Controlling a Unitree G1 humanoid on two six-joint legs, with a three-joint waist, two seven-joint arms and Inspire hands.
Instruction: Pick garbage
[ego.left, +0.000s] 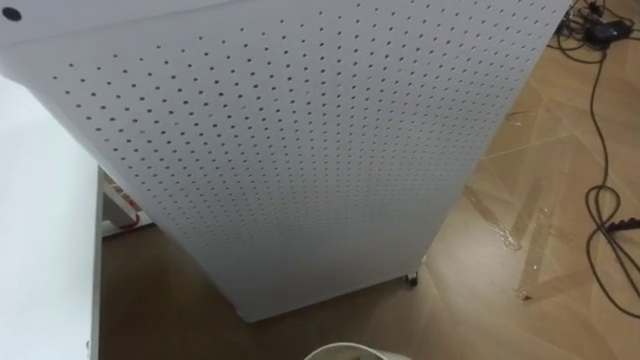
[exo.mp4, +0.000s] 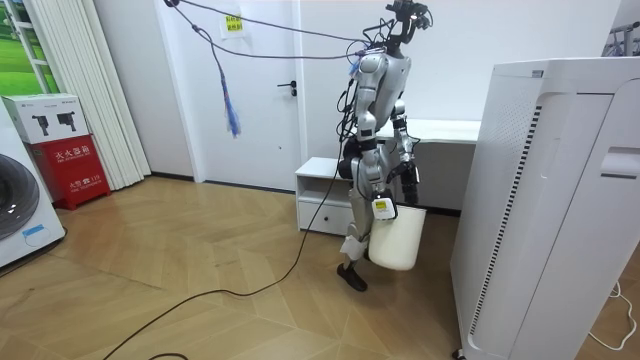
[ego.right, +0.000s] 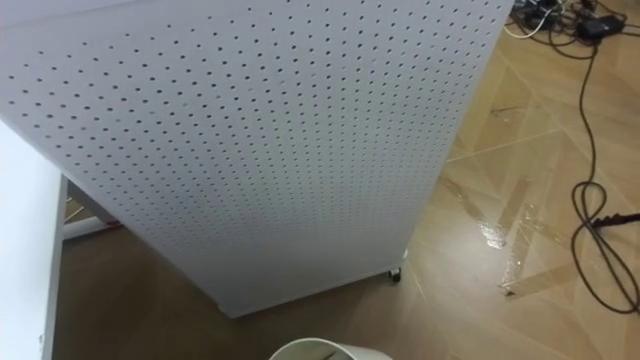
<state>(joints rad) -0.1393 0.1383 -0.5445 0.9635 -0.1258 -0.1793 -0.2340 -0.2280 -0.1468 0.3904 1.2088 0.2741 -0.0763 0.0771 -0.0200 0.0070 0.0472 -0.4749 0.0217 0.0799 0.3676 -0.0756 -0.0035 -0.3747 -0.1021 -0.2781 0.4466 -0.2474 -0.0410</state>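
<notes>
I stand close in front of a tall white perforated cabinet (ego.left: 300, 150), on a wooden floor. A white bin (exo.mp4: 396, 240) hangs beside my legs, clear of the floor, and its rim (ego.left: 345, 352) shows at the bottom edge of the eye views. In the room view my right hand (exo.mp4: 383, 208), on the side nearer the camera, is at the bin's upper edge and carries it. My left hand (exo.mp4: 407, 172) hangs dark at my far side.
The cabinet (exo.mp4: 540, 200) stands on small castors (ego.left: 409, 281). Black cables (ego.left: 605, 200) lie on the floor to the right, by shiny tape patches (ego.left: 520, 225). A white desk (exo.mp4: 440, 130) and a low white unit (exo.mp4: 322, 190) stand behind me.
</notes>
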